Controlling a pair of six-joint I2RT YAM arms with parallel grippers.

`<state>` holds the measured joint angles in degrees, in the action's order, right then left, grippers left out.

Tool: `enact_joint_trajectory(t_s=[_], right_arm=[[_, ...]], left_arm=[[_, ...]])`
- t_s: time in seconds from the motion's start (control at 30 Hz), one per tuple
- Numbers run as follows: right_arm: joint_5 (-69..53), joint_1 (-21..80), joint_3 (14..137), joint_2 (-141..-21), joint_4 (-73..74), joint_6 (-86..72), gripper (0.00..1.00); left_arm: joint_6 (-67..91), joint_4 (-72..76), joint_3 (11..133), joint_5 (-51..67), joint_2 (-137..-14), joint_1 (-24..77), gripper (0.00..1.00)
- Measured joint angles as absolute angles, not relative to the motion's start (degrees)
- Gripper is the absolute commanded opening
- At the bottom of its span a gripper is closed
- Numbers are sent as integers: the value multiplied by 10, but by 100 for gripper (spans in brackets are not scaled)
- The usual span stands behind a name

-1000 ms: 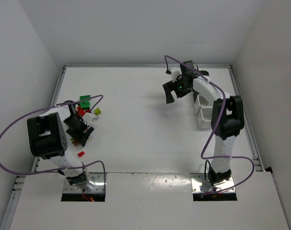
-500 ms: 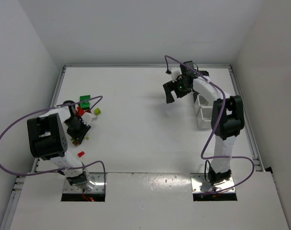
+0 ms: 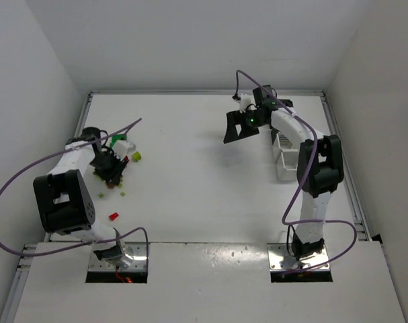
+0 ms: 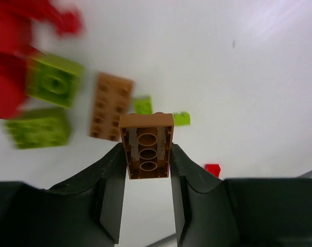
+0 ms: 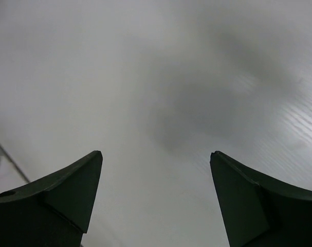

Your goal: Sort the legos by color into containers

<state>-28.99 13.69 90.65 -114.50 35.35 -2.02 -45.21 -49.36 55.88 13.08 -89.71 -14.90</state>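
The left claw (image 4: 146, 157) pinches an orange-brown brick (image 4: 146, 145) by its long sides, hollow underside toward the wrist camera. The grip across the narrow width seems chosen so that the small piece cannot twist, and the brick appears to hang clear of the table (image 3: 204, 188). Just beyond it lies the rest of the legos (image 4: 68, 98): a second orange-brown plate (image 4: 110, 106), two lime bricks (image 4: 54, 81), small lime bits, a tiny red piece (image 4: 213, 170) near the right finger and blurred red ones at the far left. From above, this pile sits at the left of the table under the left claw (image 3: 109, 168), with a lone red brick (image 3: 113, 216) nearer the arm's base. The right claw (image 3: 240, 126) hangs spread and empty over bare table toward the far right, probably waiting its turn. Beside its arm stand white containers (image 3: 284, 161), partly hidden; the black ones cannot be made out. The held brick is thus well apart from any bin, and the carry across is likely the next step.
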Motion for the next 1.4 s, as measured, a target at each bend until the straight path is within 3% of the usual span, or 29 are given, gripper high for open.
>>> enact_joint_trajectory(t_s=[0.23,0.37,0.57,1.13,1.4], right_arm=[[-426,138,925,-1153,305,-134,84],[-486,147,968,-1191,249,-201,79],[-518,178,1001,-1230,200,-258,79],[-562,228,1002,-1234,184,-280,78],[-578,234,1002,-1236,180,-281,63]], left_arm=[[-387,-492,683,197,-824,-42,18],[-336,-466,694,217,-822,53,18],[-269,-422,696,227,-853,152,18],[-183,-332,771,185,-911,256,17],[-170,-326,775,172,-911,263,17]])
